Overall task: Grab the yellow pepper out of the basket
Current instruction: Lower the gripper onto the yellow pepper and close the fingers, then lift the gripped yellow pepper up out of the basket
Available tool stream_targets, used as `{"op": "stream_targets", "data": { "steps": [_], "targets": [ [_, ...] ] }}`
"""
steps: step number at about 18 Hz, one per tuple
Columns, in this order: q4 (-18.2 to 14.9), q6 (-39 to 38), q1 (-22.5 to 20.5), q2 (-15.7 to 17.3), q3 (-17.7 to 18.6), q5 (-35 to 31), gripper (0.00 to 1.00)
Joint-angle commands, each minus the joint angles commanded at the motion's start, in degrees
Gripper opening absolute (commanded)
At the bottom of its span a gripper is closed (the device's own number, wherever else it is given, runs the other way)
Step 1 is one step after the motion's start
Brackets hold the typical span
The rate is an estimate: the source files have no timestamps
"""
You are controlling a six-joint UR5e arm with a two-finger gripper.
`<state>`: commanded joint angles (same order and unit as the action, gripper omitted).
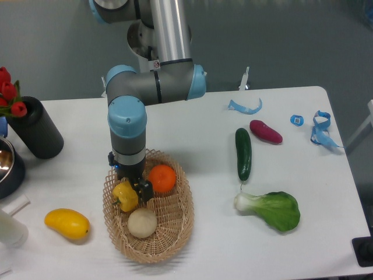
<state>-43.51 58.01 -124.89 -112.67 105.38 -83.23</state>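
A UR5e arm drops from the top of the frame, bends at a blue-capped elbow in the upper middle, and points its wrist straight down over the left part of the basket (175,233), a woven tan oval at the lower left centre of the white bench (192,140). The tool (133,189) sits low inside the basket, its dark fingers (145,190) right against the yellow pepper (126,195); one finger shows on the pepper's right side, the other is hidden behind the wrist and the fruit, so whether the tool is clamped on it cannot be told. The pepper lies at the basket's left edge, just below the wrist.

Crowding it in the basket are an orange (162,178), just right of the tool, and a pale round ball (141,223) directly below the pepper, close to touching it. Outside the basket, a smooth yellow fruit (67,224) rests on the bench at lower left. A black cylinder (36,129) holding red flowers (10,93) stands at far left. To the right lie a cucumber (243,153), a purple vegetable (266,131), a leafy green (273,209) and blue plastic scraps (245,107).
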Motion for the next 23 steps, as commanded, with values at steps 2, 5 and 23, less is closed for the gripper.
{"op": "stream_targets", "data": {
  "steps": [2,5,23],
  "targets": [
    [0.00,0.00,0.09,0.00,0.00,0.09,1.00],
    [0.09,0.00,0.09,-0.35,-0.26,0.09,1.00],
    [0.09,-4.12,-2.63,3.24,-5.88,5.70,0.32]
  ]
}}
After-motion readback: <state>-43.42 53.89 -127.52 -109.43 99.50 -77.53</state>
